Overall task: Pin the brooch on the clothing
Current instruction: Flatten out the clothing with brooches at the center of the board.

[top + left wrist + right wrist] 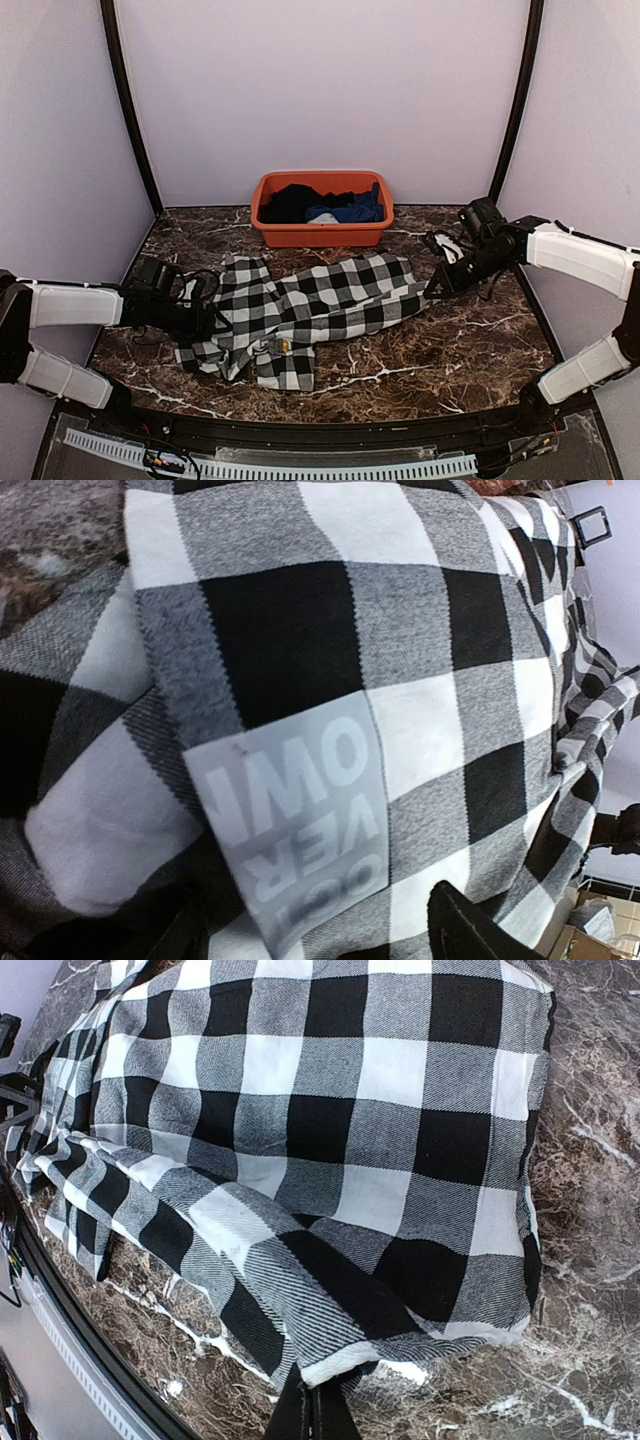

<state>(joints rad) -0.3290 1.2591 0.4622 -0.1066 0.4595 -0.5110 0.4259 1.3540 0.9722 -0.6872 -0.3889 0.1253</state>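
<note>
The clothing (320, 300), a black-and-white check shirt, lies crumpled across the middle of the marble table. A small gold spot on its near fold looks like the brooch (283, 345). My left gripper (207, 308) is at the shirt's left end. In the left wrist view the left gripper (320, 935) is open, and its dark fingers (470, 930) straddle cloth just below a grey patch with white letters (300, 810). My right gripper (437, 288) is at the shirt's right end. In the right wrist view the right gripper (320, 1410) is shut on the white hem of the clothing (330, 1160).
An orange basin (320, 236) stands at the back centre with a black garment (292, 202) and a blue garment (355, 212) in it. Bare marble lies in front of the shirt and to the right. Dark frame posts rise at both back corners.
</note>
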